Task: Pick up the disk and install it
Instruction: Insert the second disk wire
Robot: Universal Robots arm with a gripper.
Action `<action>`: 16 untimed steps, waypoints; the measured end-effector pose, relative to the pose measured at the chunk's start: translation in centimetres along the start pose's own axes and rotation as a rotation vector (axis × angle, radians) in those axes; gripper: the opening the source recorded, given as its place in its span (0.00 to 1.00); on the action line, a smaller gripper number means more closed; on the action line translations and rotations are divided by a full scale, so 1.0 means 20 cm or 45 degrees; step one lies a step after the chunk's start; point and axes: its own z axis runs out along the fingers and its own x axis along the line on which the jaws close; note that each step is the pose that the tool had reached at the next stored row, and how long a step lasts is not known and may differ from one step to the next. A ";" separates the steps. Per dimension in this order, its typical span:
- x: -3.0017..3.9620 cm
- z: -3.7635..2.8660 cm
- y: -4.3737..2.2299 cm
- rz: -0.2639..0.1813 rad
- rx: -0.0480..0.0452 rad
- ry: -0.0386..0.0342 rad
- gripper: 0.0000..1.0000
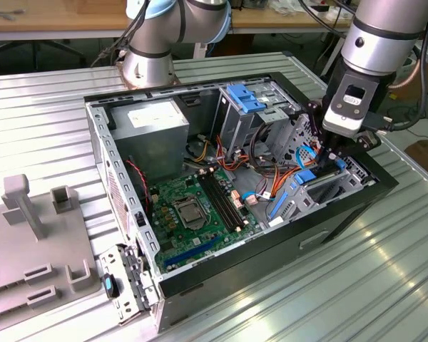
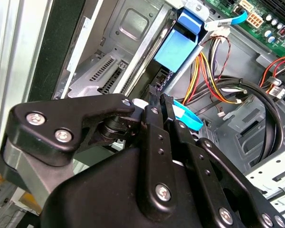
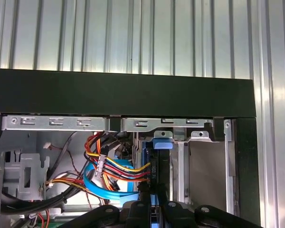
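Black fingers (image 2: pixel 156 102) closed together on the blue-railed disk (image 3: pixel 157 164), disk standing edge-up in the open computer case (image 1: pixel 346 206), case on the ribbed metal bench (image 1: pixel 307 285).

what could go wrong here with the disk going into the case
The tool is shut on the disk, edge-on inside the case. A bundle of coloured cables lies right beside it and might snag. The thin edge grip may let the disk tilt and jam against the metal bay.
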 end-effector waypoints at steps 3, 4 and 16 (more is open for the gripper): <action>0.000 0.000 -0.002 0.000 -0.001 0.0002 0.16; 0.000 0.001 -0.002 0.000 -0.001 0.0000 0.16; -0.002 -0.001 -0.002 0.003 -0.002 0.0249 0.16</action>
